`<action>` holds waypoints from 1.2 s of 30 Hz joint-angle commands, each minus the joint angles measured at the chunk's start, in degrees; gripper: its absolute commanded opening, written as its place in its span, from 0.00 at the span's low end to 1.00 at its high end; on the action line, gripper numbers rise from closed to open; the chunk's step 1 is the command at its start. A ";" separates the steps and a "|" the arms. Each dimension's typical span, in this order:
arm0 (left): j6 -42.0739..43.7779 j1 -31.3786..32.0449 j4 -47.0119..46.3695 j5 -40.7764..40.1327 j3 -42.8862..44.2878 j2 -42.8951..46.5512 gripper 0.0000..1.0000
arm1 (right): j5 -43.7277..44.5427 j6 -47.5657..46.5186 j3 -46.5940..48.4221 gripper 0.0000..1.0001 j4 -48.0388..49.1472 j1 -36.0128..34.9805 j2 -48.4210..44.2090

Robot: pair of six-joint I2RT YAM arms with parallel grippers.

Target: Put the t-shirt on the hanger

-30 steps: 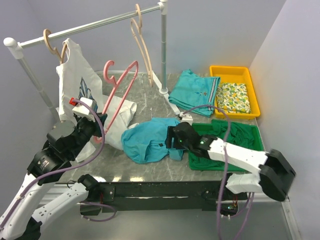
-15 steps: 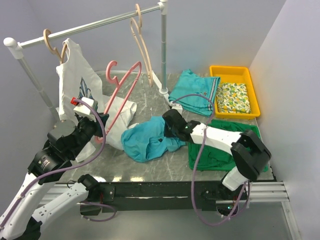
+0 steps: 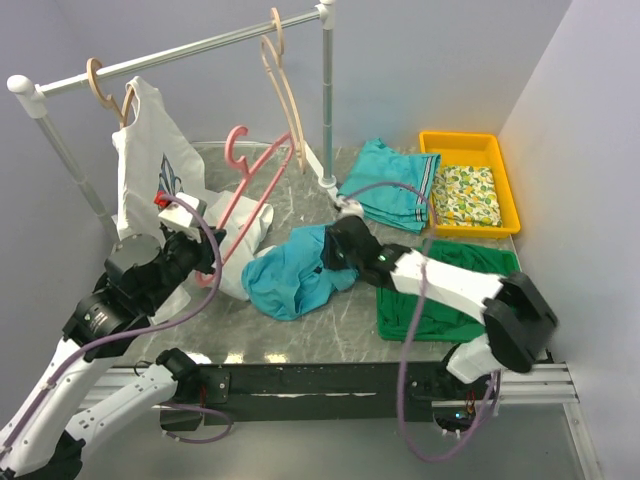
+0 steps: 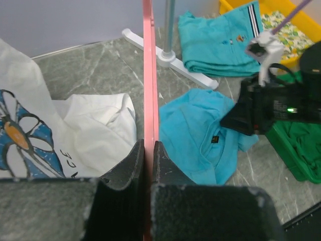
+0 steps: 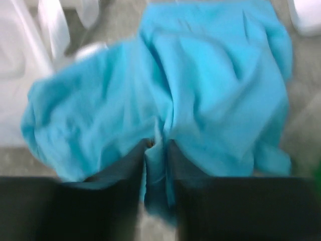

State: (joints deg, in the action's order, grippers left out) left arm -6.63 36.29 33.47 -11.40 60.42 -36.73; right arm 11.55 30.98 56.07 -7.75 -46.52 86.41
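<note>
The right pincer (image 5: 156, 150) has its 2 fingers nearly together with a thin fold of the t-shirt (image 5: 200, 75) nipped between them. The wrist view is blurred, so how deep the bite goes cannot be told. The t-shirt lies crumpled on the counter (image 3: 335, 335) at the middle of the top view, its left edge touching the white top (image 3: 258, 228).

The left pincer (image 4: 148, 145) is clamped on 1 thin bar of the hanger (image 4: 148, 75). In the top view the hanger leans up toward the upper centre, its hook near the rail (image 3: 200, 48) but not on it.

Likely troubles:
- So slim a pinch of soft cotton may slide out once the cloth takes its own weight.
- The bite may have caught 2 layers at once. The shirt would then lift as a closed bundle with no opening for the hanger's arm.
- The white top may drag along where the 2 cloths touch.
- Held by 1 narrow bar, the hanger could pivot in the left pincer if fabric pulls on its far end, or knock the rail.
</note>
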 commanded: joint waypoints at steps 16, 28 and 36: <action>4.61 1.23 1.50 16.14 -3.20 6.23 0.01 | 10.86 6.28 -10.99 0.56 -11.94 -6.30 -23.93; 12.60 1.41 3.70 16.32 -6.37 12.65 0.01 | 19.74 10.14 0.97 0.61 -20.55 -8.50 -9.07; 16.12 1.41 5.46 18.87 -6.28 12.91 0.01 | 15.96 11.64 -2.10 0.55 -16.51 -8.15 -7.66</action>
State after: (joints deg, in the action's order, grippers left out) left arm 6.57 37.60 40.07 5.43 53.63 -24.18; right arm 27.62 40.60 54.76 -26.22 -54.74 78.56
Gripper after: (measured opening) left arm 0.073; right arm 0.590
